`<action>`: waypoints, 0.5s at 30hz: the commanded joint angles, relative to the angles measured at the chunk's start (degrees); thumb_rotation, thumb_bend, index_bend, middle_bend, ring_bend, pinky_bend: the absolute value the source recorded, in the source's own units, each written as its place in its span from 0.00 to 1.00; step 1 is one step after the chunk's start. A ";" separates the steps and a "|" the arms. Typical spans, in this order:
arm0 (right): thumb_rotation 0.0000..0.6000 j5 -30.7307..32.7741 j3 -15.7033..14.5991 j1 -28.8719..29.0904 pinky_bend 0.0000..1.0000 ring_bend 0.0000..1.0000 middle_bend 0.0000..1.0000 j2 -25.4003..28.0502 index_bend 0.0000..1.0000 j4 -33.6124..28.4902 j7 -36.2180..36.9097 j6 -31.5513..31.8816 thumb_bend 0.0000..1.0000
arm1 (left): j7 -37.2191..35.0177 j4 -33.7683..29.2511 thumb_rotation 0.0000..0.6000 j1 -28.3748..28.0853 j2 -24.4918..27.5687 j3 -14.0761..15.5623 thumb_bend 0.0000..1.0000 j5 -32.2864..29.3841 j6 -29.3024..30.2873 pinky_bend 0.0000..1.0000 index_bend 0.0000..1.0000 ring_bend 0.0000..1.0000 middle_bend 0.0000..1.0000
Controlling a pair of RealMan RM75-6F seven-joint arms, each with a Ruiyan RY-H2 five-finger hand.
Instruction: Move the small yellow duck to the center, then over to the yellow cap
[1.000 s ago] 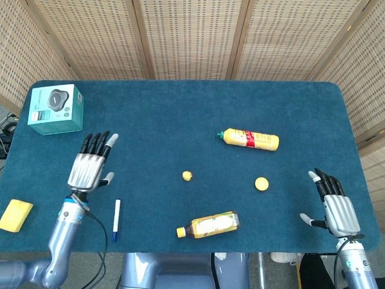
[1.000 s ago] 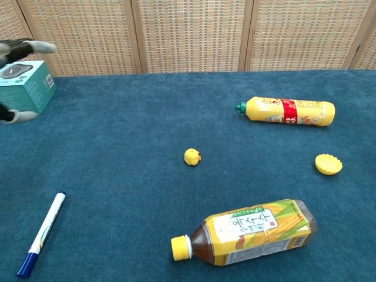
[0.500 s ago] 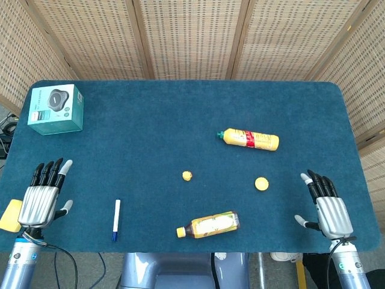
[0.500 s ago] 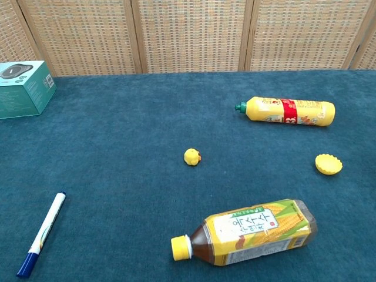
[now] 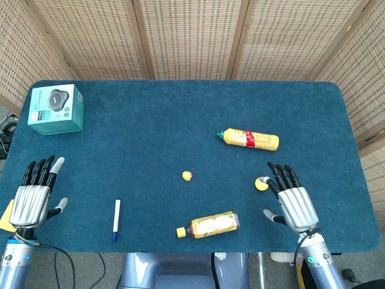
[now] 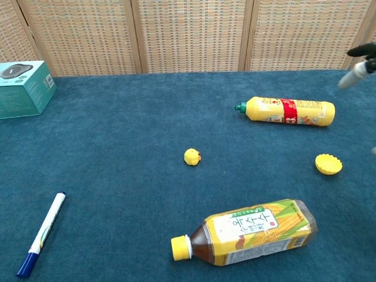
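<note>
The small yellow duck (image 5: 187,176) (image 6: 192,157) sits on the blue table near its middle, untouched. The yellow cap (image 5: 260,183) (image 6: 328,164) lies flat to its right. My right hand (image 5: 292,200) hovers open just right of the cap, fingers spread and pointing away from me; its fingertips (image 6: 359,64) show at the right edge of the chest view. My left hand (image 5: 35,197) is open at the table's front left edge, far from the duck, and does not show in the chest view.
A corn-tea bottle (image 5: 209,224) (image 6: 249,231) lies in front of the duck. A yellow squeeze bottle (image 5: 248,139) (image 6: 286,111) lies behind the cap. A blue marker (image 5: 115,219) (image 6: 42,233) lies front left. A teal box (image 5: 55,108) stands back left; a yellow sponge (image 5: 6,217) peeks beside my left hand.
My right hand has moved left and forward to just beside the cap. My left hand withdrew from above the table to the front left edge. The duck has not moved.
</note>
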 commanded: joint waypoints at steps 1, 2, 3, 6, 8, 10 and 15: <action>1.00 6.35 4.24 5.96 0.00 0.00 0.00 -5.75 0.25 -5.00 -11.21 -5.97 0.08 | -0.58 0.66 1.00 0.29 -0.22 -0.75 0.26 0.05 -1.30 0.00 0.00 0.00 0.00; 1.00 8.56 5.03 7.19 0.00 0.00 0.00 -7.41 0.25 -5.36 -13.82 -6.98 0.08 | -0.73 0.88 1.00 0.34 -0.27 -1.03 0.26 0.00 -1.83 0.00 0.00 0.00 0.00; 1.00 10.92 5.78 8.58 0.00 0.00 0.00 -9.29 0.25 -5.53 -16.38 -8.06 0.08 | -0.93 1.12 1.00 0.40 -0.36 -1.36 0.26 -0.06 -2.28 0.00 0.00 0.00 0.00; 1.00 16.69 7.45 12.01 0.00 0.00 0.00 -14.31 0.26 -4.69 -22.19 -9.71 0.08 | -0.73 2.00 1.00 0.63 -0.83 -2.23 0.26 -0.17 -3.08 0.00 0.00 0.00 0.00; 1.00 20.57 8.45 14.51 0.00 0.00 0.00 -18.14 0.28 -2.78 -26.05 -10.43 0.08 | -0.51 2.36 1.00 0.69 -1.16 -2.66 0.26 -0.22 -3.76 0.00 0.00 0.00 0.00; 1.00 23.76 9.27 16.72 0.00 0.00 0.00 -21.71 0.30 -0.61 -29.27 -10.49 0.08 | -0.90 2.50 1.00 0.83 -1.22 -3.06 0.26 -0.25 -4.37 0.00 0.00 0.00 0.00; 1.00 29.84 11.16 21.73 0.00 0.00 0.00 -29.91 0.31 5.48 -34.29 -9.97 0.06 | -2.27 2.89 1.00 1.26 -1.03 -4.01 0.26 0.13 -5.47 0.00 0.00 0.00 0.00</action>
